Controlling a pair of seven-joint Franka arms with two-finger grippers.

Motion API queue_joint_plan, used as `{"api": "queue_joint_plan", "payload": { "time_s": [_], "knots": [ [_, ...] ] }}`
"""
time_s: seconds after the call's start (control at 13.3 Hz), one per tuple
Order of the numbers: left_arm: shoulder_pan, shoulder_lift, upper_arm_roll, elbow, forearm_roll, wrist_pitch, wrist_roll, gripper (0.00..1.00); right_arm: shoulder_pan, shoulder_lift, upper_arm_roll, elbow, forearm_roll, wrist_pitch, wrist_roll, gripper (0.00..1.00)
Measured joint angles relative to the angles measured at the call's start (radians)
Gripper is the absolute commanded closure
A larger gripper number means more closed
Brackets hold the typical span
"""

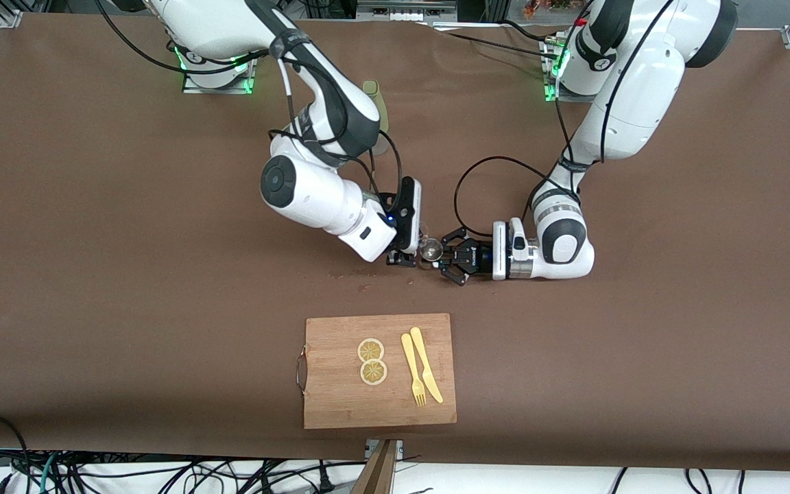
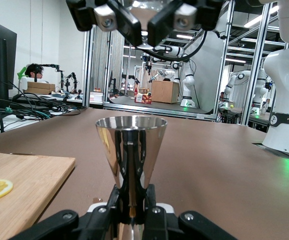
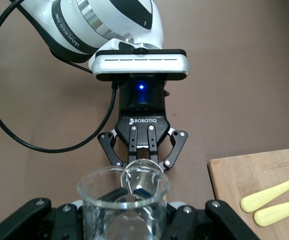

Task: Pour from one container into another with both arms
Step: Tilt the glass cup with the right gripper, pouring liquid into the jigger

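My left gripper (image 1: 444, 257) is low over the middle of the table, shut on the narrow waist of the steel jigger (image 2: 131, 150), which stands upright with its open cone up. My right gripper (image 1: 412, 254) meets it from the right arm's end, shut on the clear glass (image 1: 427, 248). In the right wrist view the glass (image 3: 122, 205) tips toward the jigger's rim (image 3: 143, 169), lip over it. In the left wrist view the right gripper (image 2: 139, 22) hangs just above the jigger. I cannot tell whether anything is flowing.
A wooden cutting board (image 1: 340, 398) lies nearer the front camera, bearing two lemon slices (image 1: 372, 361), a yellow fork (image 1: 411, 374) and a knife (image 1: 426, 370). An olive-green bottle (image 1: 374, 103) stands near the left arm, partly hidden. Small spill marks (image 1: 361, 278) dot the table.
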Motion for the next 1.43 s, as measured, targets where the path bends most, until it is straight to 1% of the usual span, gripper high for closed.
{"api": "queue_joint_plan", "payload": {
  "time_s": [0.6, 0.97, 1.27, 1.43],
  "knots": [
    [-0.02, 0.0, 0.0, 0.019, -0.006, 0.013, 0.0, 1.0, 0.009, 0.002, -0.003, -0.013, -0.095, 0.0, 0.016, 1.0],
    [-0.024, 0.0, 0.0, 0.021, -0.007, 0.016, 0.0, 1.0, 0.019, 0.002, -0.003, -0.015, -0.23, 0.0, 0.073, 1.0],
    [-0.024, 0.0, 0.0, 0.021, -0.007, 0.017, 0.0, 1.0, 0.028, 0.002, -0.003, -0.014, -0.303, 0.0, 0.107, 1.0],
    [-0.024, 0.0, 0.0, 0.021, -0.007, 0.018, 0.0, 1.0, 0.032, 0.002, -0.003, -0.014, -0.321, 0.0, 0.111, 1.0]
  ]
}}
